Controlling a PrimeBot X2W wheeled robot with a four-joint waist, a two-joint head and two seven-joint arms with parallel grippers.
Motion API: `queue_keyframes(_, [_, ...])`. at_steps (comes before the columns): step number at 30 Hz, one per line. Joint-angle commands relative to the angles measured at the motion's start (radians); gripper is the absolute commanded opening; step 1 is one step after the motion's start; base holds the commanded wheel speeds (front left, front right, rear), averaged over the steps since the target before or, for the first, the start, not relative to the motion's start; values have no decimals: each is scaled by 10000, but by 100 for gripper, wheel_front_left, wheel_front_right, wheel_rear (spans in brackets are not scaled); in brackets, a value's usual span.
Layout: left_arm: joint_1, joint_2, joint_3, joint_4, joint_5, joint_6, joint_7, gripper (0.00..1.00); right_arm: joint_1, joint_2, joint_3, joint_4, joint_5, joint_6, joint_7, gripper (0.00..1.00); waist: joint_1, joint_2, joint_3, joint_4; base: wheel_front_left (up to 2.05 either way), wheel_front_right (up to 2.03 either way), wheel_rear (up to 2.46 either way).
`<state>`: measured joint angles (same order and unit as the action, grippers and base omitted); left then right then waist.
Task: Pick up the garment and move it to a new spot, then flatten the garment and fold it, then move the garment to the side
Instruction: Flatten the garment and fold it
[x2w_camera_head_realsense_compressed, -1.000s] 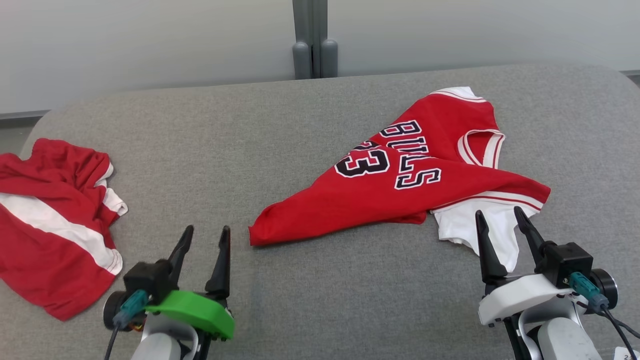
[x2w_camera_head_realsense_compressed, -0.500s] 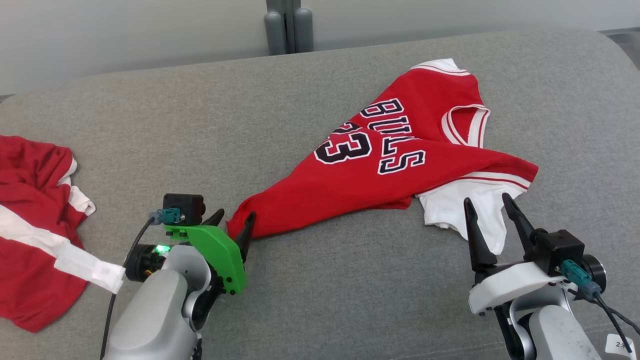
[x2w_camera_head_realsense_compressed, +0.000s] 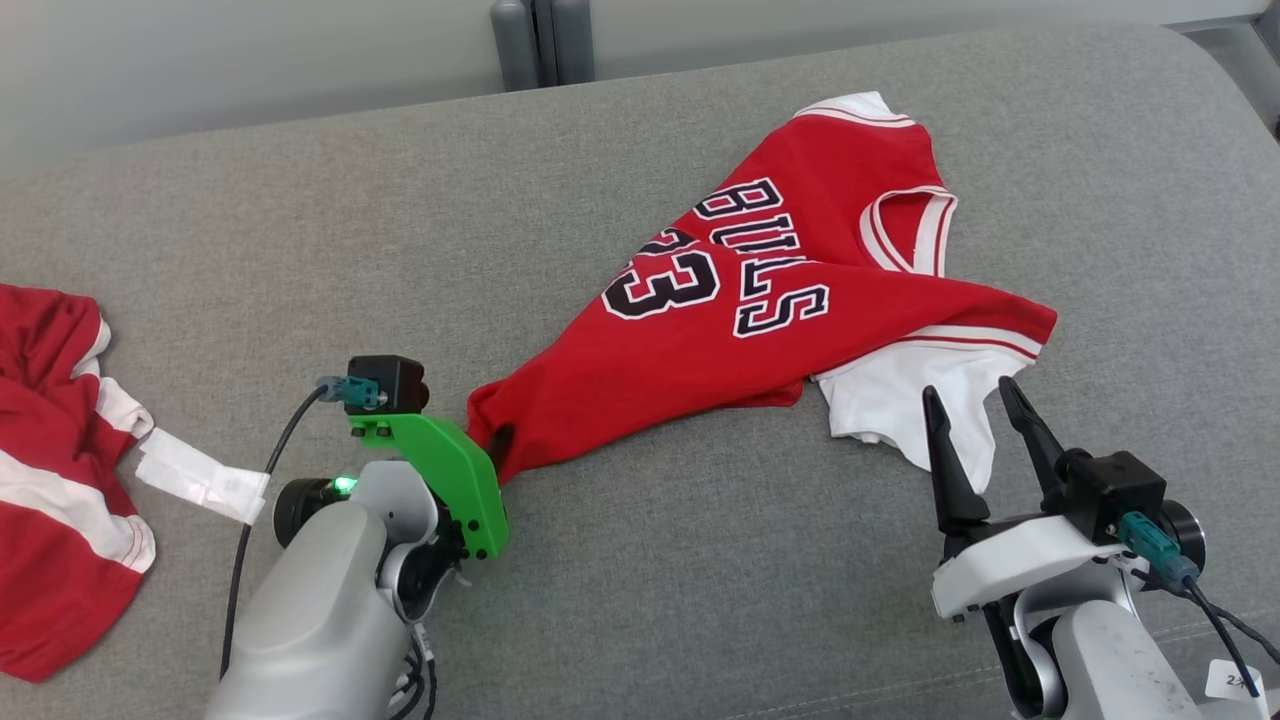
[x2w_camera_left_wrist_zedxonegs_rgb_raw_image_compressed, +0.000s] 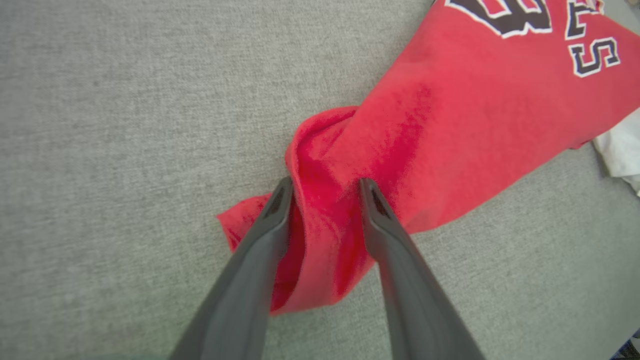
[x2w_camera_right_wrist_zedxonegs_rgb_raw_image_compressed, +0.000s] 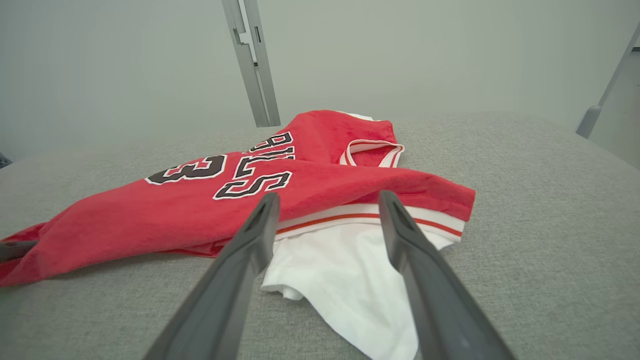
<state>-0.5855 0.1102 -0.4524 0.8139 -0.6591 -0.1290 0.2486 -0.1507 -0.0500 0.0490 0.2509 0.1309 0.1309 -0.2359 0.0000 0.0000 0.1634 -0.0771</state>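
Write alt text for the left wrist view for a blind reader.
The left gripper straddles a bunched corner of a red jersey on a grey cushion, one dark finger each side. The jersey spreads to the upper right, with black-and-white lettering and white cloth at the right edge.

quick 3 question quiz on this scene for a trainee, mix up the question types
1. True or false: the right end effector is shut on the jersey.
2. Which part of the jersey lies between the fingers of the left end effector? A) neckline B) bunched red corner C) white part
3. What number is printed on the jersey?
Key: 1 false, it stands open; 2 B; 3 23.
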Motion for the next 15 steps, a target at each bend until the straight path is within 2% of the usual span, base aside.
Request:
queue_keyframes(1, [-76, -8, 15, -102, -247, -28, 9, 0, -122, -11, -5, 31, 97, -3, -59, 100, 0, 0, 10, 5, 0, 0, 0])
queue_keyframes(6, [365, -133, 108, -1011, -1606, -30, -326, 0, -71, -11, -166, 70, 48, -3, -97, 100, 0, 0, -22, 136, 0, 0, 0])
queue_keyframes(10, [933, 31, 119, -2377, -2852, -29, -631, 0, 52, -9, -305, 35, -21, -3, -99, 100, 0, 0, -98, 364, 0, 0, 0])
queue_keyframes(15, [2110, 240, 271, -4479, -4645, -30, -472, 0, 163, -12, -365, -50, -93, -3, -22, 100, 0, 0, -194, 632, 0, 0, 0])
